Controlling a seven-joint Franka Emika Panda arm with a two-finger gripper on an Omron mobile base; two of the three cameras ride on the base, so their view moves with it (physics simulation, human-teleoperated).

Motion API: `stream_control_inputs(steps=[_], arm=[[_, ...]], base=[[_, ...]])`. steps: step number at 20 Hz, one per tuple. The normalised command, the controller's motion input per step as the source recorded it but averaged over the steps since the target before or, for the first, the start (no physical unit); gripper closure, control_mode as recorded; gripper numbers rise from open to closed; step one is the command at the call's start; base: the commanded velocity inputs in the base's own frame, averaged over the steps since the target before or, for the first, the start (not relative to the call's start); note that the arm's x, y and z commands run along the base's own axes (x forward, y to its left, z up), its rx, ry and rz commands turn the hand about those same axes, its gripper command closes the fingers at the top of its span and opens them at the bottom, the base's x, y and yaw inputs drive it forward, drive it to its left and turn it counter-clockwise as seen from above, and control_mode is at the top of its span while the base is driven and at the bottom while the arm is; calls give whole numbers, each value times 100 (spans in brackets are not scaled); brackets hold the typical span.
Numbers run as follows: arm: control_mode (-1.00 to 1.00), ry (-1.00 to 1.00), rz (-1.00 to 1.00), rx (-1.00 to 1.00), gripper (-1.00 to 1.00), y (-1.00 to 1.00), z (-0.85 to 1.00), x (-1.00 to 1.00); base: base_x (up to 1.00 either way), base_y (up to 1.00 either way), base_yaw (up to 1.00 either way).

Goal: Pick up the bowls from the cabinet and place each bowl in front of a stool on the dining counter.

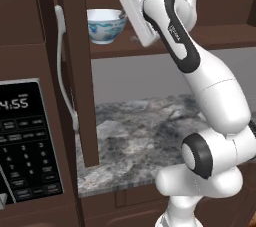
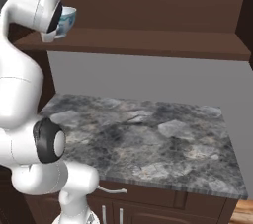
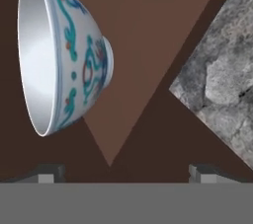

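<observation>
Empty painted bowl (image 1: pixel 106 26) upright on cabinet shelf (image 1: pixel 150 48)

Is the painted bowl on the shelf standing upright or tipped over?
Upright: the painted bowl stands on its foot on the cabinet shelf, mouth up.

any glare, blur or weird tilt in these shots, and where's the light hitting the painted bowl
Left base view: sharp, even light, painted bowl bright on its right side, no glare. Right base view: soft, the worktop slightly blurred. Hand view: rolled sideways, so the bowl looks tipped; a soft highlight inside it, shelf flatly lit.
</observation>
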Motion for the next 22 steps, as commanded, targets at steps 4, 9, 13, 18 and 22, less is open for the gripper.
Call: stream_control_inputs(steps=[4,9,13,18,22], arm=[[-100,0,0,0,-100,0,-4,49],[-100,1,0,0,-100,2,0,40],[-100,3,0,0,-100,9,0,44],[-100,5,0,0,-100,14,0,40],[-100,7,0,0,-100,17,0,44]], base=[[0,0,0],[0,0,0],[0,0,0],[0,0,0],[0,0,0]])
